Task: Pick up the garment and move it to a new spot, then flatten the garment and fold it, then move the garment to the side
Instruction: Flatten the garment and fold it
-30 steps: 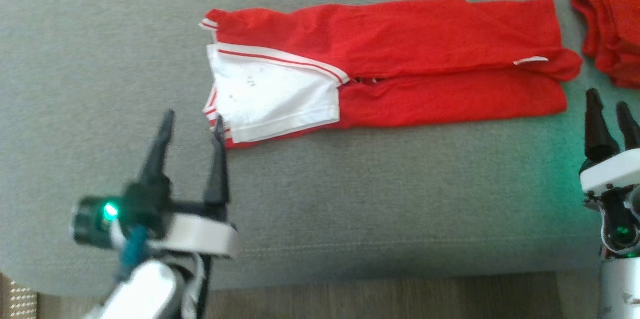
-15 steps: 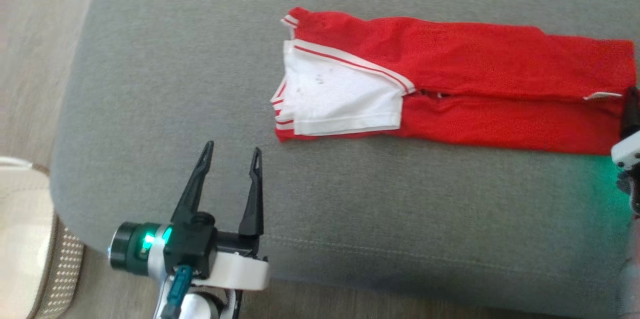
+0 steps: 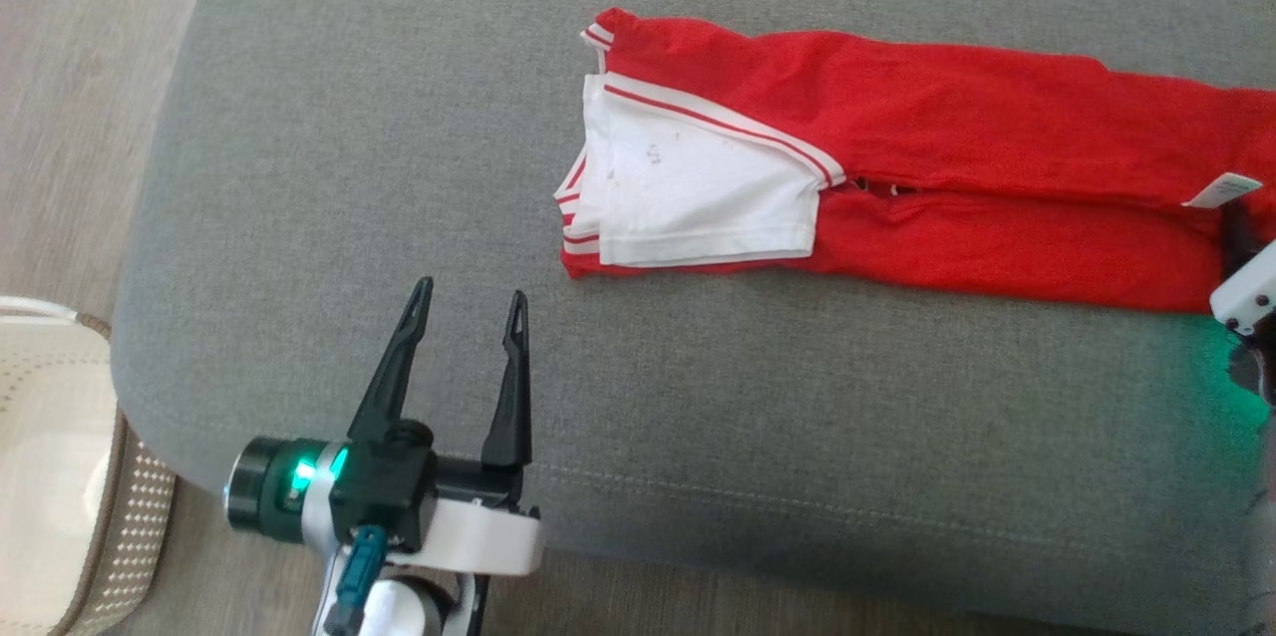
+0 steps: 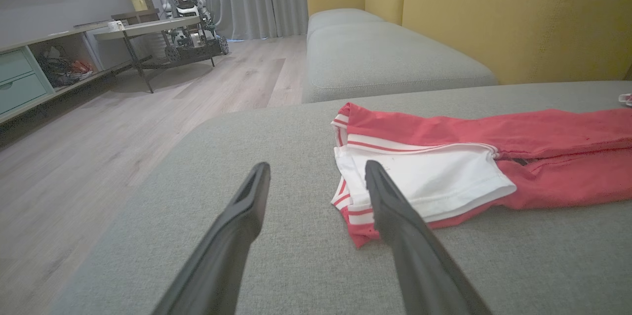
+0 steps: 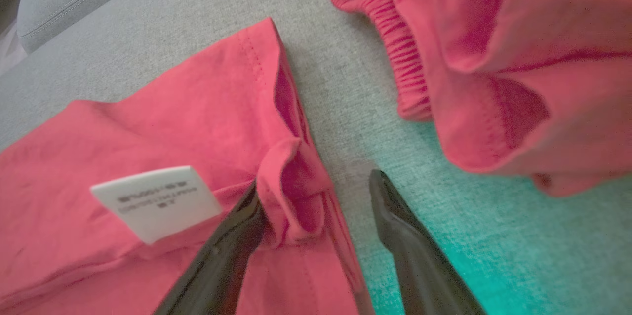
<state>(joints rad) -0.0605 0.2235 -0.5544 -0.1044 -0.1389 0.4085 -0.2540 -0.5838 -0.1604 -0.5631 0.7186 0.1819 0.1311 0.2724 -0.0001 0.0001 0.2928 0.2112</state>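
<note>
The red garment [image 3: 947,148] lies folded into a long strip across the grey sofa cushion [image 3: 399,118], its white sleeve with red stripes [image 3: 698,192] at the left end. My left gripper [image 3: 470,290] is open and hovers over bare cushion, just short of the sleeve's near corner [image 4: 363,233]. In the left wrist view its tips [image 4: 317,167] frame the cushion beside the sleeve. My right gripper [image 5: 316,180] is open at the garment's right end [image 5: 148,122], its left finger against a bunched fold of the hem [image 5: 291,191], next to the white label [image 5: 158,201].
A second red garment [image 5: 493,33] lies bunched just right of my right gripper. The cushion's front edge [image 3: 797,516] runs below the grippers. Wooden floor [image 3: 80,68] and a perforated beige basket [image 3: 60,477] lie to the left. A yellow sofa back [image 4: 518,19] rises behind.
The head camera has turned left, shifting the whole picture right. My left gripper has drawn back from the sleeve corner toward the cushion's front. My right gripper has closed in on the garment's right end.
</note>
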